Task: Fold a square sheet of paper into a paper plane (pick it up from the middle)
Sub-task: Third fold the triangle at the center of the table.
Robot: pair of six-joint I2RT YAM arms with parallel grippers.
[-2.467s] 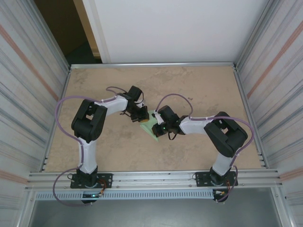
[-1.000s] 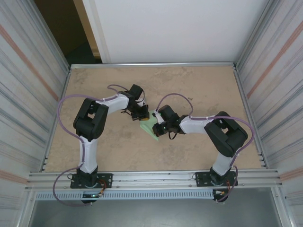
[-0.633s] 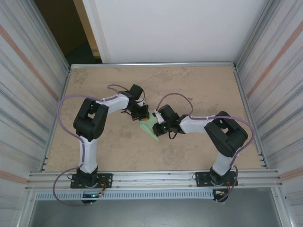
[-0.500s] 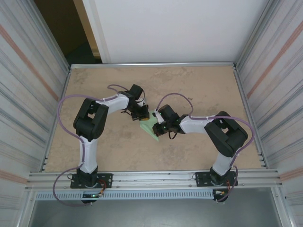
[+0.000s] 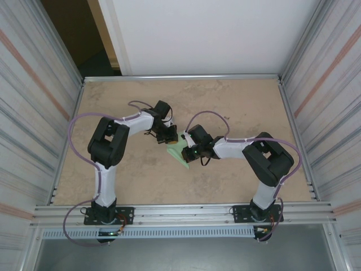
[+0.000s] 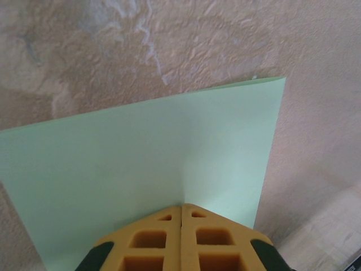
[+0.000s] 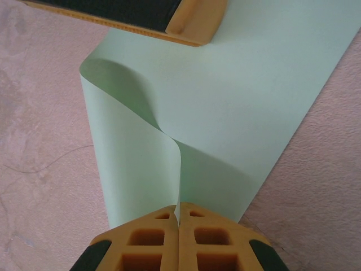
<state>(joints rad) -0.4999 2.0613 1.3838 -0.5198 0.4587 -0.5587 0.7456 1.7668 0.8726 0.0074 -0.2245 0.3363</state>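
Note:
The square sheet of paper point(image 5: 178, 151) is pale mint green and lies mid-table between the two arms. In the right wrist view the sheet point(image 7: 242, 101) has its near edge curled up into a standing ridge, and my right gripper point(image 7: 179, 204) is shut on that edge. My left gripper point(image 6: 181, 205) is shut, its tips pinching the sheet point(image 6: 141, 152). From above, the left gripper point(image 5: 172, 139) sits at the sheet's far left corner and the right gripper point(image 5: 188, 153) at its right side. One left finger point(image 7: 169, 17) lies across the sheet's far end.
The tan mottled table point(image 5: 237, 101) has open room on every side of the sheet. Corrugated metal walls point(image 5: 34, 113) close off left and right, and an aluminium rail point(image 5: 180, 212) runs along the near edge by the arm bases.
Since the earliest frame the left gripper has edged slightly right, toward the sheet. Over the last second nothing has visibly moved.

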